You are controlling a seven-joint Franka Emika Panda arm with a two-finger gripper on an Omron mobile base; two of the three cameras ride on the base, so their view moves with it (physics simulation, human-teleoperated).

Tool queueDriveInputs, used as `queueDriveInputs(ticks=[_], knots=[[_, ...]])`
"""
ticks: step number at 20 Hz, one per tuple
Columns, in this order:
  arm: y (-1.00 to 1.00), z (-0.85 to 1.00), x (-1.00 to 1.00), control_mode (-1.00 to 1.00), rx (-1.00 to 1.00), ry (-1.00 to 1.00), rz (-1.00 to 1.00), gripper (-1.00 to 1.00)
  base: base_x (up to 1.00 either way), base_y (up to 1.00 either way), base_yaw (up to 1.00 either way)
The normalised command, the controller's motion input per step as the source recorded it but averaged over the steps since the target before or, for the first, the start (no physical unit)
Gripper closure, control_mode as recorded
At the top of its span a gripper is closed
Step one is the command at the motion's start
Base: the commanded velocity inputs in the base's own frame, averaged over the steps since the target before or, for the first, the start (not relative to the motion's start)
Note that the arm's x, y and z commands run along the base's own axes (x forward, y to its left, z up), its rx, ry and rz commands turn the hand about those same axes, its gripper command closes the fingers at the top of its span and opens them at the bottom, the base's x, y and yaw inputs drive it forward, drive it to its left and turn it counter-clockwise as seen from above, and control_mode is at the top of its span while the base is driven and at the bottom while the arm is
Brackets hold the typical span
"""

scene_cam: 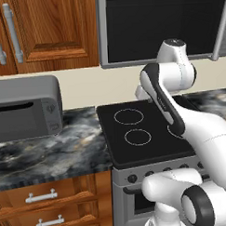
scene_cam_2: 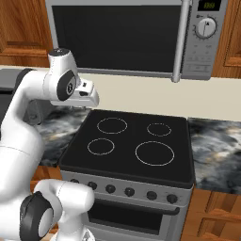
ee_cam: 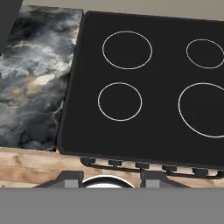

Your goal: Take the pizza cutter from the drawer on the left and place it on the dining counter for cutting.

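The hand (ee_cam: 111,177) is hovering over the front edge of the black stove (ee_cam: 144,87). In the hand view it is looking down on four ringed burners. Its two dark fingertips (ee_cam: 70,177) are standing spread apart at the bottom of that view. Whether anything is sitting between them I cannot tell.

The same view is taking in a strip of marbled tabletop (ee_cam: 35,78) to the stove's left, with wood below it.

The left base view is showing more of that side. A grey toaster oven (scene_cam: 24,109) is sitting on the tabletop against the wall. Under the stone, a reddish wooden drawer (scene_cam: 41,197) with a silver bar handle is lying shut, with a second drawer front (scene_cam: 50,222) beneath it. Above are cabinet doors (scene_cam: 50,29) with long vertical handles. The white arm (scene_cam: 199,129) is bending up from the lower right and crossing the stove.

The right base view is giving the other side. It shows the microwave (scene_cam_2: 117,35) with its dial (scene_cam_2: 205,27) over the stove, a row of knobs (scene_cam_2: 129,191) on the oven front, and another stretch of marbled stone (scene_cam_2: 214,146) to the right.

Where the pizza cutter is lying I cannot tell.
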Motion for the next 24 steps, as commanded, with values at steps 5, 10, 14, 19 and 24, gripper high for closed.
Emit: queueDriveInputs(ticks=[5,10,14,19,24], knots=[[0.05,0.0,-0.12,-1.0,0.0,0.02,0.0,-1.0,0.0,0.0,0.0],[0.5,-0.05,-0.77,-1.0,0.0,0.11,0.01,-1.0,0.0,0.0,0.0],[0.49,-0.19,-0.69,-1.0,0.01,0.16,0.0,-1.0,0.0,0.0,0.0],[0.5,-0.19,-0.66,-1.0,0.03,0.23,0.03,-1.0,0.0,0.0,0.0],[0.53,-0.16,-0.43,-1.0,0.0,0.05,0.07,-1.0,0.0,0.0,0.0]])
